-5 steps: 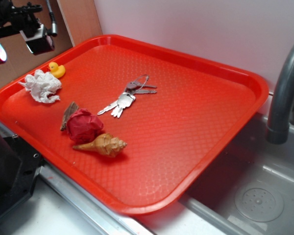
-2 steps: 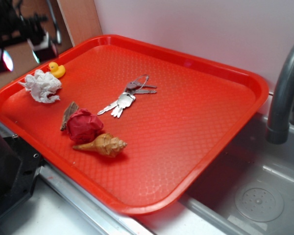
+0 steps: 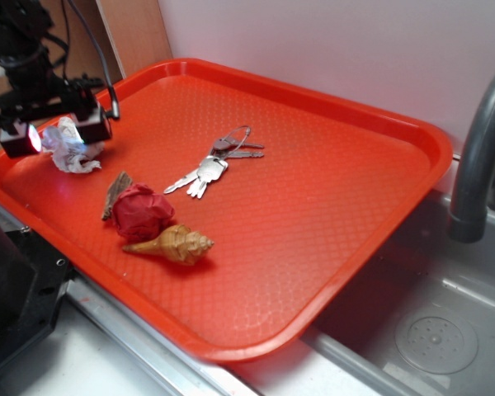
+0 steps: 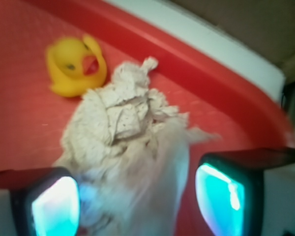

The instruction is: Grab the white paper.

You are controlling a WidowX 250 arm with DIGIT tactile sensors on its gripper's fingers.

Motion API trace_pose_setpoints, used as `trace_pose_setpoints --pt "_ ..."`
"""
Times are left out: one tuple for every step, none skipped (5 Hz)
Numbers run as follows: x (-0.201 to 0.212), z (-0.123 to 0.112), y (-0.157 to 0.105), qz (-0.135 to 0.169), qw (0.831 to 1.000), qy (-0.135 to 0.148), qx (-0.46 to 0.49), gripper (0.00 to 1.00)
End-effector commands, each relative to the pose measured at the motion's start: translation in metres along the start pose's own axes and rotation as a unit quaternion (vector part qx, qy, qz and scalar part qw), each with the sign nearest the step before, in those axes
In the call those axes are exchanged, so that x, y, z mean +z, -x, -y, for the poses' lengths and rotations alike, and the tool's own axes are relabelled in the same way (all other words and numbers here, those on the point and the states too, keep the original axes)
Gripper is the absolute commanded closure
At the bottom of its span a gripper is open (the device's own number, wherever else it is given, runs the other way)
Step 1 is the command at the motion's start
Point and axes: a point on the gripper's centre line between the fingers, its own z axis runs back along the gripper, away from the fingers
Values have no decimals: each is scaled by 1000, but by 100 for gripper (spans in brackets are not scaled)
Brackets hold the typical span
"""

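The white paper [image 3: 73, 151] [image 4: 122, 117], a ragged crumpled wad, lies at the left end of the red tray [image 3: 330, 206]. My gripper [image 3: 56, 134] [image 4: 137, 201] has come down over it and stands open. In the wrist view the lit pads [image 4: 55, 207] flank the wad's near part. The left pad is at the paper's edge, and a strip of tray shows between the paper and the right pad. In the exterior view the gripper covers the top of the wad.
A yellow rubber duck [image 4: 73, 66] sits just beyond the paper by the tray rim [image 4: 211, 73]. A red paper ball [image 3: 140, 211], a wood chip [image 3: 115, 193], a shell [image 3: 175, 244] and keys [image 3: 213, 165] lie on the tray. A faucet [image 3: 478, 157] and sink [image 3: 429, 330] are at the right.
The gripper has dropped from above the tray's back-left corner down onto the white paper, now straddling it. The duck is now hidden behind it in the exterior view.
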Motion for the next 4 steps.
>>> trace_pose_setpoints --pt "-3 -1 -2 20 999 -17 -28 100" --pt "13 -3 -4 1 998 -17 -55 100" --pt "65 5 5 -9 996 4 -93 100" --pt "118 13 16 -10 988 42 -146 100"
